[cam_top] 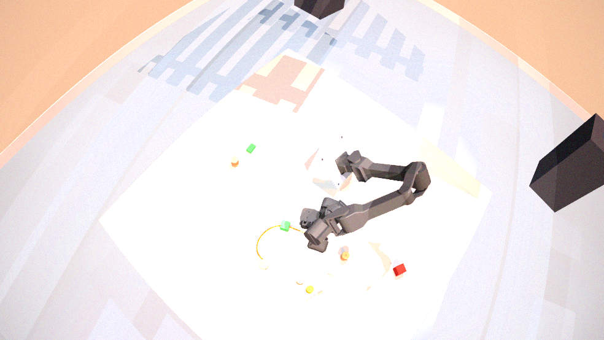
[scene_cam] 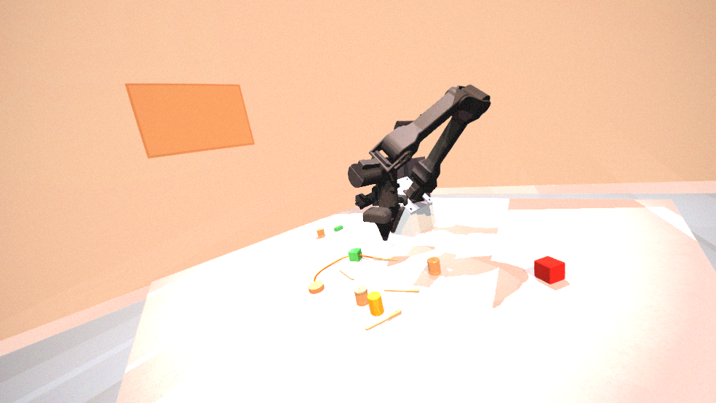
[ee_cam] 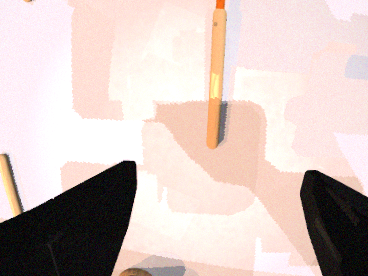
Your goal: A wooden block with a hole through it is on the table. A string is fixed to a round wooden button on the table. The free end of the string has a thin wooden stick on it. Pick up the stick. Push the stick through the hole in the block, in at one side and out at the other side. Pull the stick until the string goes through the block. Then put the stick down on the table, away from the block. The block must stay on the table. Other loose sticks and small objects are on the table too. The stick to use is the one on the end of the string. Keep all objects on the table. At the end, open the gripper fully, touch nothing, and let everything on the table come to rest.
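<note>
The green block [cam_top: 285, 226] [scene_cam: 355, 254] stands on the table with the orange string [cam_top: 257, 242] [scene_cam: 325, 268] [ee_cam: 220, 4] through it. One string end is at the round wooden button [cam_top: 263, 264] [scene_cam: 316, 287]. On the block's other side the string ends in the thin wooden stick [scene_cam: 388, 259] [ee_cam: 216, 75], which lies on the table, apart from the block. My gripper [scene_cam: 384, 237] [ee_cam: 220, 178] is open and empty, a little above the table. In the wrist view the stick's free end lies ahead of and between the spread fingertips, touching neither. In the top view the arm hides the stick and fingertips.
Loose sticks [scene_cam: 345, 274] [scene_cam: 401, 290] [scene_cam: 383, 320] [ee_cam: 10, 185] lie nearby. A yellow cylinder [cam_top: 309, 289] [scene_cam: 375, 303] and orange-brown cylinders [scene_cam: 361, 295] [scene_cam: 434, 266] [scene_cam: 320, 233] stand about. A red cube [cam_top: 399, 269] [scene_cam: 549, 269] is at the right, a flat green piece [cam_top: 251, 148] [scene_cam: 337, 228] farther back.
</note>
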{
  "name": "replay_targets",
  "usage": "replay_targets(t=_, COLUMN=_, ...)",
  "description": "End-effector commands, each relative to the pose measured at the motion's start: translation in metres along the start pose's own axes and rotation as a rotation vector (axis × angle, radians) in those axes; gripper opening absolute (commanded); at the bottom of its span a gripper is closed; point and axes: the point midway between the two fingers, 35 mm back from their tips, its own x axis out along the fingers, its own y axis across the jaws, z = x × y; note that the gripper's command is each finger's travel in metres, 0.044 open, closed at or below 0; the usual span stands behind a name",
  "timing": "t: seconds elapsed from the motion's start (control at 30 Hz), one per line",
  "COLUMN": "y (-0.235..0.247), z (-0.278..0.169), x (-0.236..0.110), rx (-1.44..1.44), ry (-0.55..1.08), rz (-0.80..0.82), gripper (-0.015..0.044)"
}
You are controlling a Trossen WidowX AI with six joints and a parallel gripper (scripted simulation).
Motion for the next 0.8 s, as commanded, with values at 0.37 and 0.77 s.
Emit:
replay_targets(t=0.37, y=-0.001, z=0.004, x=-0.026, rx=0.006, ry=0.001, rz=-0.003, gripper=0.044)
replay_targets(t=0.77, y=-0.002, z=0.004, x=-0.026, rx=0.007, ry=0.002, rz=-0.004, gripper=0.044)
